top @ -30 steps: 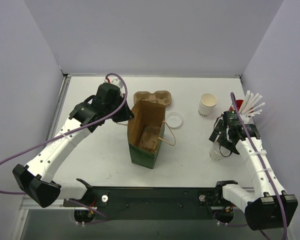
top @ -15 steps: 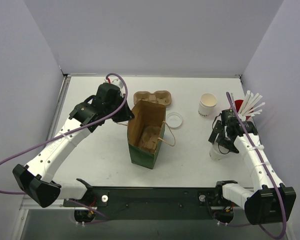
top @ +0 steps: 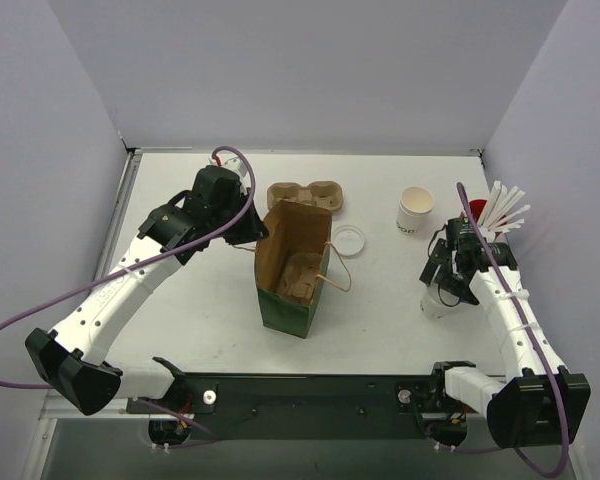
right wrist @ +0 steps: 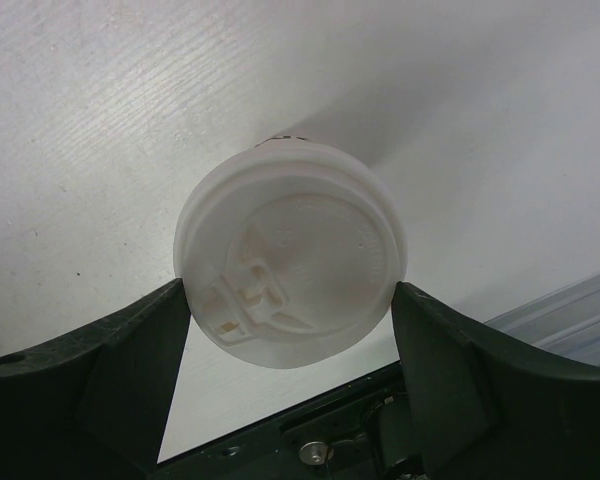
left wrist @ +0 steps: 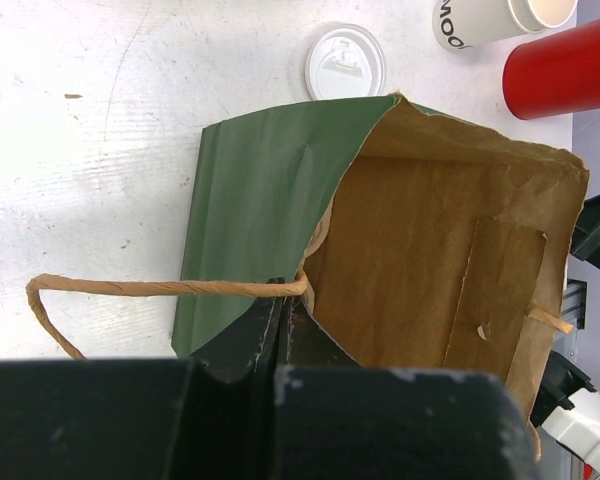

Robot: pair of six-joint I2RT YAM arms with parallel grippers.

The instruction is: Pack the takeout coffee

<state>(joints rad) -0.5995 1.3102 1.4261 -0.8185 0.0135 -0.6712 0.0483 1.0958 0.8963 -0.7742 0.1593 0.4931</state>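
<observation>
A white paper cup with a white lid stands at the near right of the table. My right gripper is over it, and in the right wrist view my right gripper has both fingers pressed against the sides of the lid. A second white cup, open with a tan inside, stands further back; it also shows in the left wrist view. My left gripper is shut on the rim of the green paper bag, by its handle.
A brown pulp carrier lies behind the bag. A loose white lid lies right of the bag. A red cup of white straws stands by the right wall. A pale pulp shape lies inside the bag.
My right gripper has shifted slightly away from the table's near edge and settled over the lidded cup. The left arm and bag have not moved.
</observation>
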